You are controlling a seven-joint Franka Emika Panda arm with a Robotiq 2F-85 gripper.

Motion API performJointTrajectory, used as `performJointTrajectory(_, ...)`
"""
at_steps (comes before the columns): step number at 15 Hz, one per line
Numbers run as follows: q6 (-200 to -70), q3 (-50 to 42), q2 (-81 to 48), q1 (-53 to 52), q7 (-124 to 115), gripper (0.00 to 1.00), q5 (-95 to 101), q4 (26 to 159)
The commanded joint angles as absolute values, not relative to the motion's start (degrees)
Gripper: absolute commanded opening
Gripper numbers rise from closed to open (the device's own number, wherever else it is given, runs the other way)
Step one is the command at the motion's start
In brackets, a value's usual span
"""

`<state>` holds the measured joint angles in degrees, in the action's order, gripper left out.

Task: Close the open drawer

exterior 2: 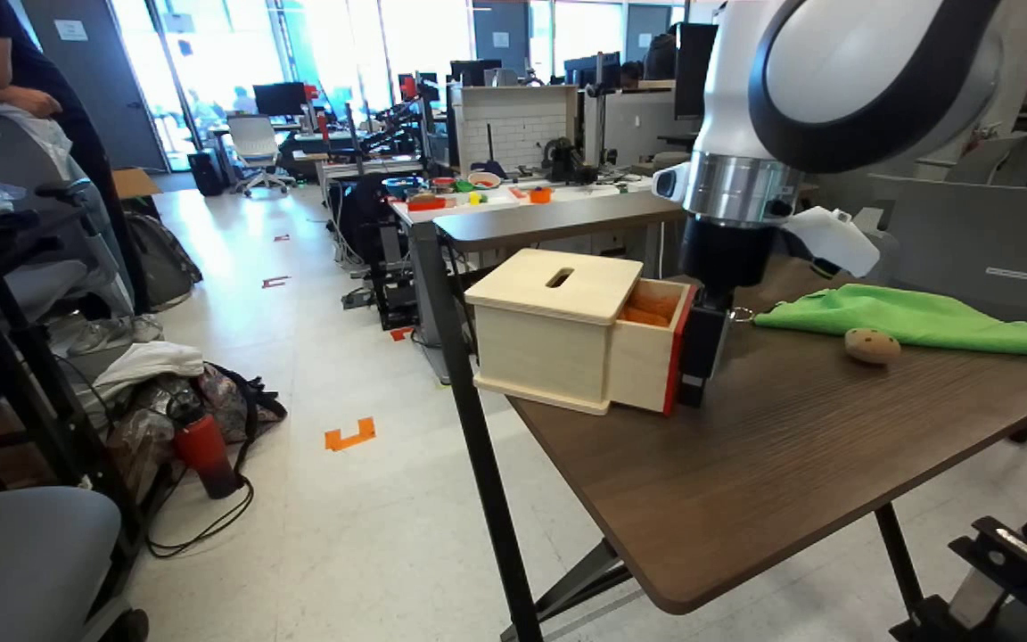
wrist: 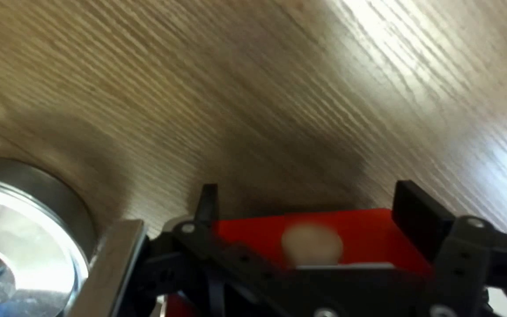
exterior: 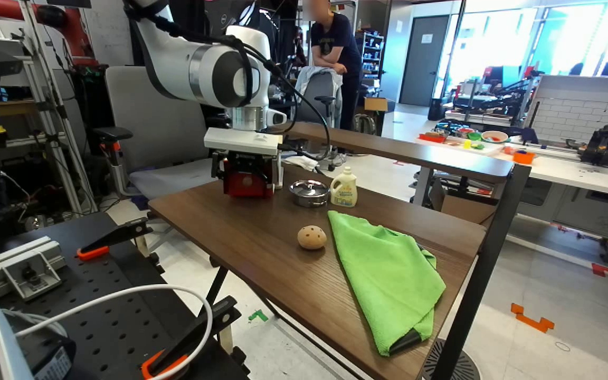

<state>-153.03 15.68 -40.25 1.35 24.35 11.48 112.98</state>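
Observation:
The light-wood box (exterior 2: 540, 352) stands at the table's end in an exterior view. Its red-fronted drawer (exterior 2: 644, 366) sticks partly out, with something orange-brown inside. The drawer's red front faces the camera in an exterior view (exterior: 248, 191); the gripper hides most of the box there. My gripper (exterior 2: 696, 388) points down right at the red front. In the wrist view the gripper (wrist: 309, 198) has its fingers spread wide, one at each side of the red front (wrist: 363, 229). A blurred tan round knob (wrist: 311, 244) lies between them. Whether the fingers touch the front's edges is unclear.
A steel lidded pot (exterior: 309, 193) stands close beside the gripper, also in the wrist view (wrist: 24, 246). A cream bottle (exterior: 344, 190) stands by the pot. A tan round object (exterior: 312, 238) and a green cloth (exterior: 388, 274) lie further along the brown table (exterior: 262, 232).

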Motion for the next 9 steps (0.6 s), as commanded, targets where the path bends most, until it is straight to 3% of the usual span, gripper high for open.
performJointTrajectory(1, -150.25, 16.67, -42.61, 0.47, 25.90, 1.00, 8.81, 107.58)
performJointTrajectory(9, -148.62, 16.10, -46.54, -1.99, 24.88, 1.00, 8.07, 100.30)
